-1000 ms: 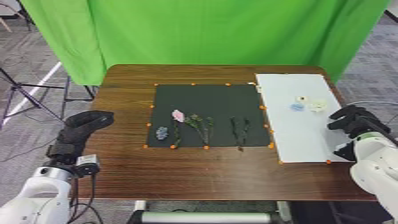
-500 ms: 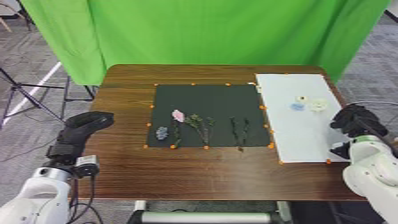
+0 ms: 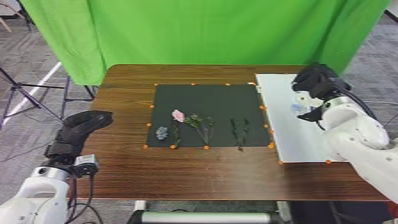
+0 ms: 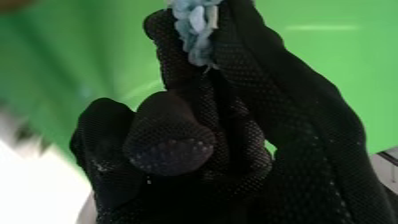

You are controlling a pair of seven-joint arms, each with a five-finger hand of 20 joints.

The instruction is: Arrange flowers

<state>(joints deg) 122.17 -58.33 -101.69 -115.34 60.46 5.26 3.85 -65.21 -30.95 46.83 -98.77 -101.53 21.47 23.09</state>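
Above the white board (image 3: 302, 142), near the table's (image 3: 204, 177) right edge, your right hand (image 3: 322, 82) is pinching a pale blue bloom (image 4: 197, 27) between its fingers (image 4: 249, 50); the pink flower (image 3: 178, 115) is lying well apart, to the fingers' left, on the dark mat (image 3: 204, 96).

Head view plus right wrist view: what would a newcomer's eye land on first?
Probably the green curtain behind the table, for sheer size and colour. Next, the pink flower on the black mat mid-table. In the wrist view, the pale blue flower pinched in the right hand.
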